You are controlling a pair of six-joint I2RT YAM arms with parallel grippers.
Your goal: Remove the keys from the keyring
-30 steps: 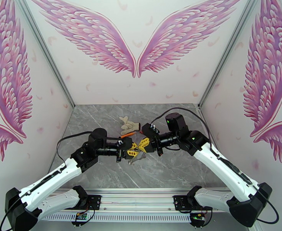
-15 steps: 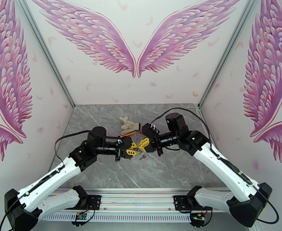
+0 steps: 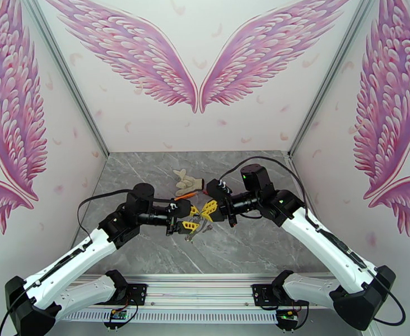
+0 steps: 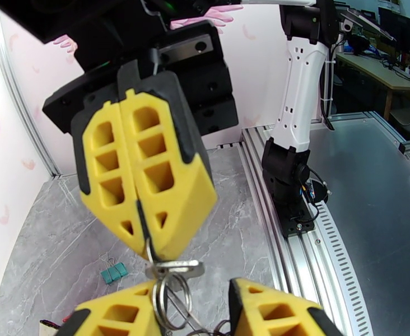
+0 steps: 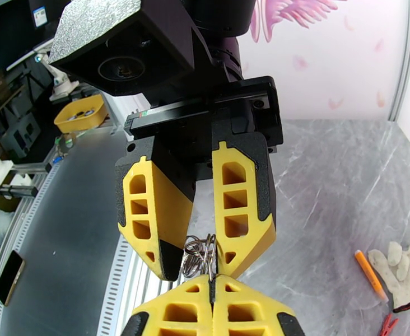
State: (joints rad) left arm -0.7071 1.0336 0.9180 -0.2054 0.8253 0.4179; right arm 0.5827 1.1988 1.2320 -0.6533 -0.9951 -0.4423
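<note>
One left arm [image 3: 76,261], one right arm [image 3: 317,231], two yellow fingers [image 5: 149,214] each. On the table [image 3: 250,247]: one glove [image 5: 404,270], one orange pen [image 5: 367,274], one teal clip [image 4: 113,272], one red clip [image 5: 388,326]. Keys [image 4: 174,269] too bunched to count.

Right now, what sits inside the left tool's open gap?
Silver rings of the keys, pinched by the shut right tool. Their lower ends are covered by that tool.

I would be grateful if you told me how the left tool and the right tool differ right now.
The left tool has its fingers apart, while the right tool has its fingers pressed together. The right tool pinches the keys at its tip; the left tool merely has their rings hanging in its gap. Both have yellow fingers and face each other tip to tip.
</note>
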